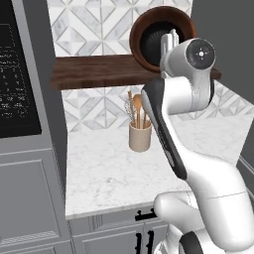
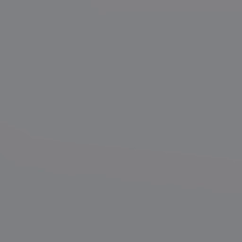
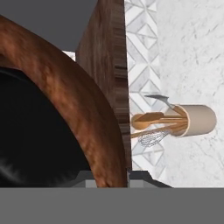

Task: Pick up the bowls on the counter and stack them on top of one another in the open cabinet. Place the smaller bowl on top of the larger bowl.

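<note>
The large wooden bowl [image 1: 161, 37] hangs tipped on its side at the height of the dark shelf [image 1: 94, 71], its mouth facing out toward the robot and its lower edge at the shelf's front edge. The gripper [image 1: 171, 39] is clenched on the bowl's rim, one finger inside and one outside, as the hand view suggests: there the thick reddish-brown wall [image 3: 83, 109] runs down between the two dark tips. A glossy black surface fills the inside of the bowl, and it may be the small bowl already nested there, though the view is too close to be sure. The wooden bowl looks stiff, thick-walled and fairly heavy for a rim pinch, so it is likely to swing or slip if tilted fast; a hold low on the rim keeps it steady. The beige utensil holder [image 1: 140, 136] stands on the marble counter [image 1: 104, 173] below, well apart.
</note>
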